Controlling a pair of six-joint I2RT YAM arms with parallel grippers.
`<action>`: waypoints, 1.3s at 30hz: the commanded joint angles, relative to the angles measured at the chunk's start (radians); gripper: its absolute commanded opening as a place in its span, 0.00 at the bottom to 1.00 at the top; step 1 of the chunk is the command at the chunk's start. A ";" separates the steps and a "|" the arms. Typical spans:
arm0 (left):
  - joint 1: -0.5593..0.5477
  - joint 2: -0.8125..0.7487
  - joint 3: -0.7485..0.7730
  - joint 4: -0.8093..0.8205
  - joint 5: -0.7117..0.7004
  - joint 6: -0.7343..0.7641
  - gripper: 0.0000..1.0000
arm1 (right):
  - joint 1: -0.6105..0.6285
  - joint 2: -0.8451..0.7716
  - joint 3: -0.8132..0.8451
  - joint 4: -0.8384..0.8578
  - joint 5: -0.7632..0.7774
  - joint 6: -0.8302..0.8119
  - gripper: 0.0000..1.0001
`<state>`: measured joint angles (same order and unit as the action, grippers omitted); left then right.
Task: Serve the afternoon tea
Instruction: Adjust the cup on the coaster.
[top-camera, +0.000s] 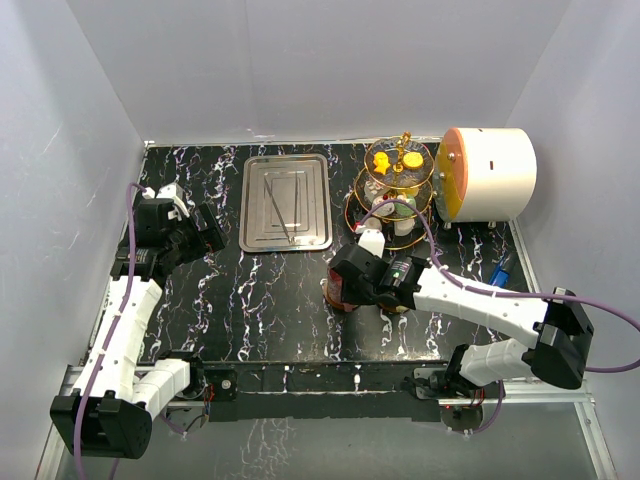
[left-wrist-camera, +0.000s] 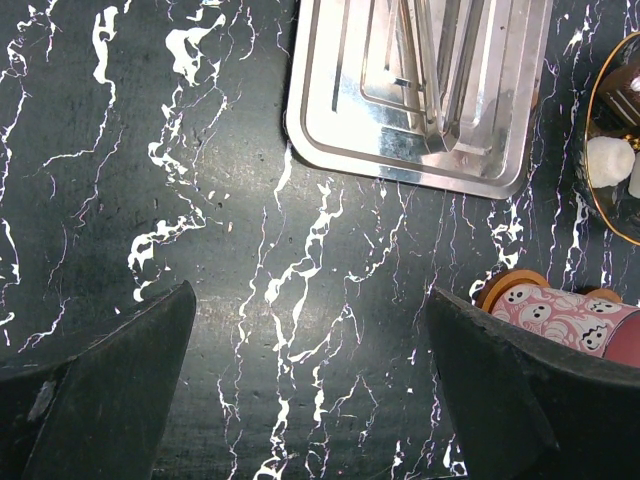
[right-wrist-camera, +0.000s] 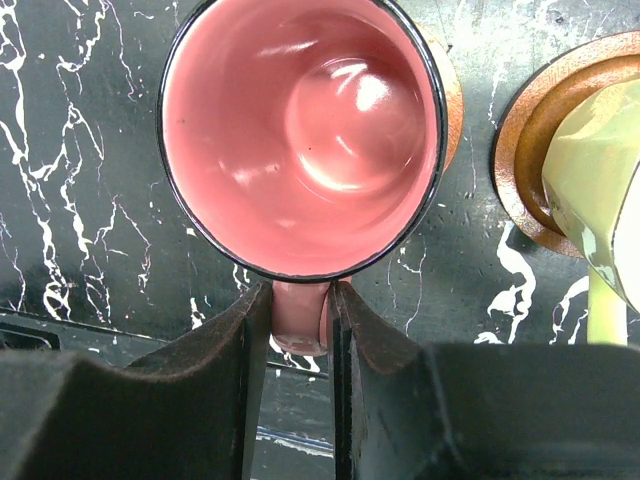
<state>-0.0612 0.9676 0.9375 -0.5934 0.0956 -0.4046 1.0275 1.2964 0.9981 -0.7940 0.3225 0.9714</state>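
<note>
Between right tool (right-wrist-camera: 300, 305) fingers, maroon cup (right-wrist-camera: 300, 130) handle, gripped

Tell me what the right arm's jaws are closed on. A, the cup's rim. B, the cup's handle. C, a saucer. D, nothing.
B: in the right wrist view the jaws pinch the handle of the maroon cup from both sides.

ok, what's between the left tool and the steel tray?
Nothing but bare marbled tabletop between the left tool and the steel tray; the left wrist view shows it best.
</note>
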 joint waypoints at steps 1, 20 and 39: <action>-0.003 -0.020 0.038 -0.022 0.002 -0.007 0.99 | 0.006 -0.041 0.001 0.008 0.012 0.032 0.26; -0.004 -0.016 0.047 -0.026 0.017 -0.013 0.99 | 0.006 -0.058 0.005 0.004 -0.007 0.030 0.27; -0.003 -0.012 0.056 -0.013 0.029 -0.025 0.99 | 0.006 -0.059 0.023 -0.060 -0.057 0.011 0.22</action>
<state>-0.0612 0.9676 0.9539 -0.6071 0.1047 -0.4240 1.0275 1.2686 0.9985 -0.8268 0.2890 0.9932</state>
